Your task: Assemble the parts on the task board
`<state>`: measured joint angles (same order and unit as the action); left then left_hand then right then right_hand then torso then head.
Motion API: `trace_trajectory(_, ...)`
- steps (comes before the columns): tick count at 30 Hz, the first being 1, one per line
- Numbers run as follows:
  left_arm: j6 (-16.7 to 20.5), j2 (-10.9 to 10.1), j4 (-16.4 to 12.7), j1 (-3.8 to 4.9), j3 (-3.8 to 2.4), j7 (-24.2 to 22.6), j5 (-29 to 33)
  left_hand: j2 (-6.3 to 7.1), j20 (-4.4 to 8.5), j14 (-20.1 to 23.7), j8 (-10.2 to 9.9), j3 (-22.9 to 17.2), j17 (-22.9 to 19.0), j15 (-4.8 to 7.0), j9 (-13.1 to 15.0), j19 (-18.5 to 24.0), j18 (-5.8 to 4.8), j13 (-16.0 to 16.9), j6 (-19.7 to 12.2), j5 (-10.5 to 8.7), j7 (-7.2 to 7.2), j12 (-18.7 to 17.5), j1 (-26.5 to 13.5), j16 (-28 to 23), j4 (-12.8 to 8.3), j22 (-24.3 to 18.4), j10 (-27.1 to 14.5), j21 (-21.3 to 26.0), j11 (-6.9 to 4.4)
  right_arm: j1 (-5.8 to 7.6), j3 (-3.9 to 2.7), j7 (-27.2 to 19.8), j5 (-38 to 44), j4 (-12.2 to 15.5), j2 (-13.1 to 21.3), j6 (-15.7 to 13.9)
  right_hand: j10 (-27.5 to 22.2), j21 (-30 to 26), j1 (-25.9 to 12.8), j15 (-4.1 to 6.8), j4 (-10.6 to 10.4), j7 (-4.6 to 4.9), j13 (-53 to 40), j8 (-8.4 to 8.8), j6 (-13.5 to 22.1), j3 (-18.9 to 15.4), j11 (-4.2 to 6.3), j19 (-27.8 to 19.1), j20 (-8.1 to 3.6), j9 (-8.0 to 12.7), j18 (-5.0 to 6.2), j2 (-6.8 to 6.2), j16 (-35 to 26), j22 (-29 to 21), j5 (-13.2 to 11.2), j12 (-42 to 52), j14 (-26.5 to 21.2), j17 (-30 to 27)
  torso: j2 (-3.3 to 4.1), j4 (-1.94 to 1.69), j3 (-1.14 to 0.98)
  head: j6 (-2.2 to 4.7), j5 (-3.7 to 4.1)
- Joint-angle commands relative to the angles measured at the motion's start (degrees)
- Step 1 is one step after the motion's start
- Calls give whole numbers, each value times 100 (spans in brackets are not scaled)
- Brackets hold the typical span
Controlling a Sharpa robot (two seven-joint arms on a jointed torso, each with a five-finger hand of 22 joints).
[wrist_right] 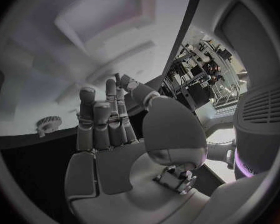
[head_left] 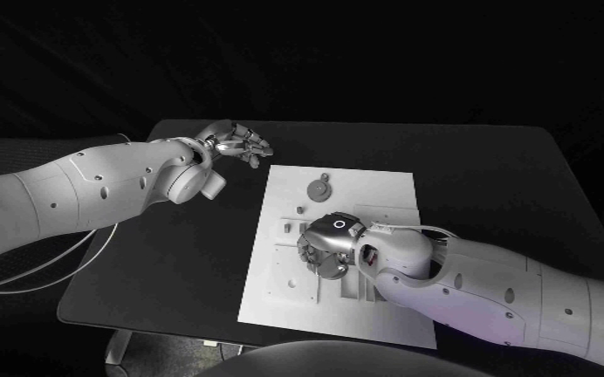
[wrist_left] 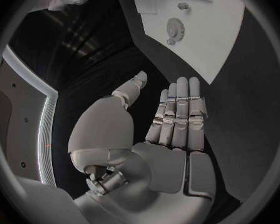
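The white task board (head_left: 378, 187) lies in the middle of the black table. A round toothed part (head_left: 319, 188) rests flat near its far edge, also seen as the toothed part (wrist_left: 175, 29) and the toothed part (wrist_right: 48, 123). My right hand (head_left: 330, 244) hovers low over the board's middle, palm down. In the right wrist view that right hand (wrist_right: 115, 129) reaches to the board (wrist_right: 84, 45) with thumb tip close to the fingertips; whether anything sits between them is hidden. My left hand (head_left: 234, 143) stays off the board's far left corner. That left hand (wrist_left: 159, 129) holds nothing, fingers straight and thumb apart.
Small slots and pegs (head_left: 292, 227) mark the board's left side beside my right hand. Bare black table (head_left: 176, 246) stretches left of the board, and more table (head_left: 490, 176) lies to its right. A white cable (head_left: 63, 263) hangs off the table's left edge.
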<state>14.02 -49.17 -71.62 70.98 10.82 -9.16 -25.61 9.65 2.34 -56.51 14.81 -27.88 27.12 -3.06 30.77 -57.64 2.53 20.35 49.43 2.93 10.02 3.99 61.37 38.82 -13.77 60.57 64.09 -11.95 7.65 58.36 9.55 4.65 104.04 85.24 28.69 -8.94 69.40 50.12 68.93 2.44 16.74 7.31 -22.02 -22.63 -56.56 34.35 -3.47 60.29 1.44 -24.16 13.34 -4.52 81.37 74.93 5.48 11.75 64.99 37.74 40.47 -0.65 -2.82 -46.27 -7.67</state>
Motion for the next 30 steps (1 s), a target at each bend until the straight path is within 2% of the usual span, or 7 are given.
trace_trajectory(1,-30,4,-13,7,-4,-19,8,-10,1,-31,16,4,8,-19,-8,-38,101,-5,1,-8,17,0,32,-20,-34,7,-11,23,19,-18,18,-60,-101,-25,6,109,-26,-23,-83,-16,-12,39,7,80,132,-65,-46,-52,11,22,166,-70,-24,89,22,-45,-31,12,-1,1,-4,-10,-1)
trace_trajectory(5,-28,3,-16,7,-4,-7,7,-18,5,-45,14,3,26,-15,-11,-51,104,-12,-6,-8,21,-3,37,-22,-34,12,-19,20,22,-18,18,-74,-157,-22,14,14,-168,-36,-167,-72,-31,196,31,292,509,-81,-108,-47,24,83,166,-215,-20,82,27,-135,-60,26,-1,3,-6,-12,-1)
trace_trajectory(9,-25,4,-13,7,-4,-7,7,-18,6,-51,13,3,35,-12,-13,-57,104,-16,-8,-8,22,-4,39,-24,-35,15,-21,18,23,-17,18,-66,-187,-29,26,-5,-360,-51,-226,-151,-50,217,64,431,775,-89,-191,-59,38,140,166,-328,-19,82,25,-238,-97,35,0,0,-7,-18,6)
trace_trajectory(13,-28,2,-10,7,-4,-4,7,-10,6,-53,6,8,49,-12,-17,-60,103,-22,-22,-9,28,-4,34,-34,-34,17,-24,20,25,-17,18,-67,-213,-25,45,-52,-451,-59,-288,-192,-74,241,75,477,882,-104,-234,-71,48,165,166,-410,-18,83,24,-283,-125,40,-1,2,-4,-18,11)
trace_trajectory(20,-33,4,-6,7,-4,-3,7,-9,7,-53,4,9,56,-12,-19,-60,103,-24,-26,-8,30,-4,34,-39,-34,18,-26,22,26,-17,18,-79,-247,9,79,-74,-482,-63,-300,-207,-85,250,77,486,915,-100,-249,-75,51,171,166,-421,-15,84,25,-296,-136,43,-1,-2,-4,-27,16)
trace_trajectory(30,-35,2,0,7,-4,1,7,-11,7,-53,4,8,62,-12,-20,-59,102,-27,-26,-8,30,-3,35,-44,-33,19,-26,24,26,-17,18,-102,-329,175,176,-197,-446,-54,-257,-192,-68,290,53,415,821,-71,-231,-63,42,146,166,-363,7,91,26,-262,-130,52,-1,0,-3,-43,14)
